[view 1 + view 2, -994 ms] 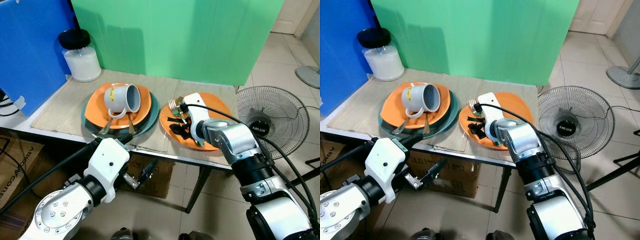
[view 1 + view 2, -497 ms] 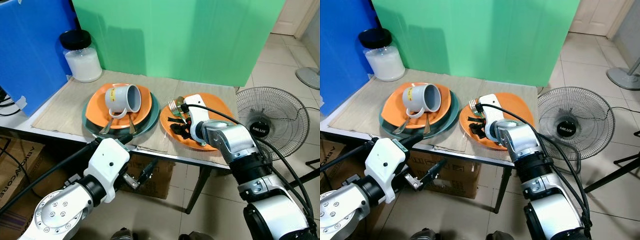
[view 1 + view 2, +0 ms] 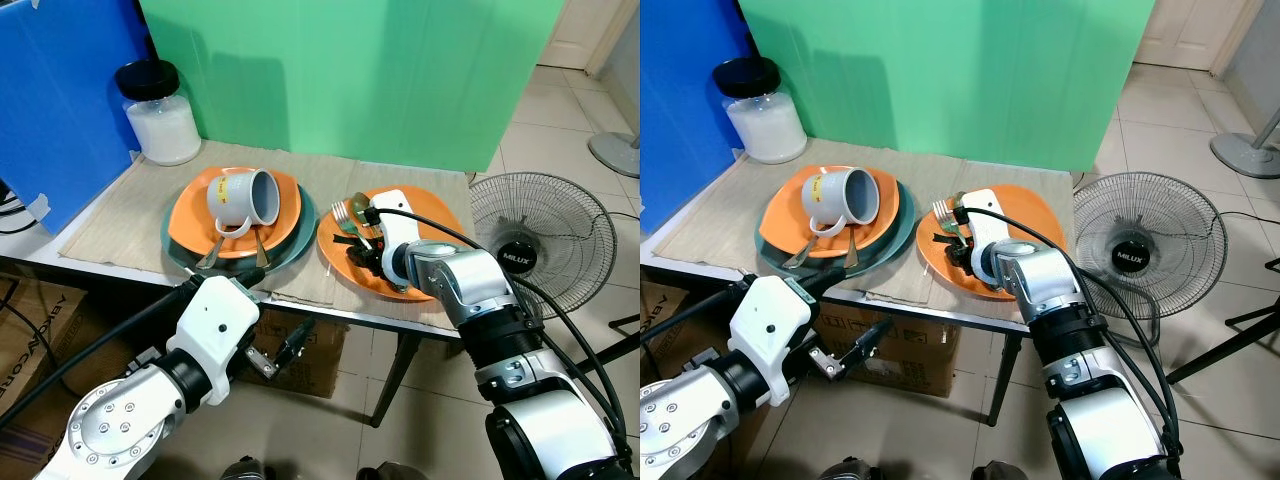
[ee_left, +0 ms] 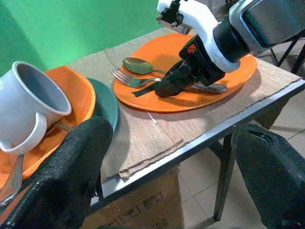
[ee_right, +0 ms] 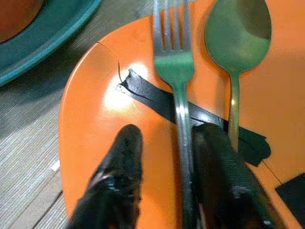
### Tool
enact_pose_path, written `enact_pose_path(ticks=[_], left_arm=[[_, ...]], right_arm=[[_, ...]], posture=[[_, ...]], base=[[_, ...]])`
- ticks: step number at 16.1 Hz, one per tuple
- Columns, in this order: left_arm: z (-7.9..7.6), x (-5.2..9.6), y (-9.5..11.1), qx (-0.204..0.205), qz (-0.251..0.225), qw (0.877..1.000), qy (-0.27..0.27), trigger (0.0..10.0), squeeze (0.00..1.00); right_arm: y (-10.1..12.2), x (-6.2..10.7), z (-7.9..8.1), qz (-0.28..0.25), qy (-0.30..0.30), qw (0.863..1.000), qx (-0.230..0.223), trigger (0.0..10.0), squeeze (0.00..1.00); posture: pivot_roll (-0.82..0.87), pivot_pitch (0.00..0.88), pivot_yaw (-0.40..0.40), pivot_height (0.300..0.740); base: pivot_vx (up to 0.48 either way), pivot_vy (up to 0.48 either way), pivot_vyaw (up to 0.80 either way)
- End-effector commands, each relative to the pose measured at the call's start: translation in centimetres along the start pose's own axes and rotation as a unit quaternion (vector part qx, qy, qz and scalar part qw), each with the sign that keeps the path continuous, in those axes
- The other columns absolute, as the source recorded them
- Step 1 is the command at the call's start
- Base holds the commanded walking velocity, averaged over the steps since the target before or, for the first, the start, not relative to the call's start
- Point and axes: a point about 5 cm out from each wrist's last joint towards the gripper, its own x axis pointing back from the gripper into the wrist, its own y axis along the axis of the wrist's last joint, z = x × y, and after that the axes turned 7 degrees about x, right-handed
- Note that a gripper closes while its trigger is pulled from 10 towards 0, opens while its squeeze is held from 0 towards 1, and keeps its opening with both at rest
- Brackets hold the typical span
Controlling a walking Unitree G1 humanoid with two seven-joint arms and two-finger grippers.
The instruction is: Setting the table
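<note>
Right gripper [image 5: 167, 186] on the fork [image 5: 177, 90]
Its 2 fingers, slightly apart, straddle the fork handle on the orange plate [image 3: 440, 215] near the table's [image 3: 120, 215] right edge; the fan [image 3: 545, 245] reads "MILUX".

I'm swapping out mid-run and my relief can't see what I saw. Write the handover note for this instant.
Right gripper: down on the right orange plate, fingers open astride the fork handle, not closed; spoon lies beside the fork.
Left gripper: open, idle in front of the table edge.
Mug lies tipped on the stacked orange and teal plates, with two more utensils.
Nothing is laid out yet; cutlery, mug and plates remain to be placed.
</note>
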Motion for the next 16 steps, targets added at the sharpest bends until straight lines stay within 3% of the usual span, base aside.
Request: enact_pose_path(ticks=[1, 10, 13, 16], left_arm=[[-0.2, 0.1, 0.2, -0.006, -0.003, 1.000, -0.007, 10.0, 0.00], [-0.1, 0.0, 0.2, -0.011, -0.002, 1.000, -0.008, 10.0, 0.00], [0.4, 0.0, 0.5, -0.017, -0.010, 1.000, -0.001, 10.0, 0.00], [0.9, -0.4, 1.1, -0.022, -0.027, 0.999, 0.007, 10.0, 0.00]], right_arm=[[-1.1, -0.4, 0.4, 0.028, 0.011, 0.999, -0.012, 0.0, 0.00], [-1.0, -0.2, 0.9, 0.012, 0.025, 0.999, -0.022, 0.0, 0.00], [0.2, 1.4, 0.8, -0.040, 0.047, 0.998, -0.032, 0.0, 0.00], [1.6, 5.2, -1.4, -0.127, 0.019, 0.992, -0.019, 0.0, 0.00]], posture=[[0.04, 0.064, 0.022, 0.740], [0.04, 0.062, 0.021, 0.740], [0.05, 0.040, 0.033, 0.740], [0.05, 0.011, 0.039, 0.740]], base=[[0.000, 0.000, 0.00], [0.000, 0.000, 0.00], [0.000, 0.000, 0.00], [0.000, 0.000, 0.00]])
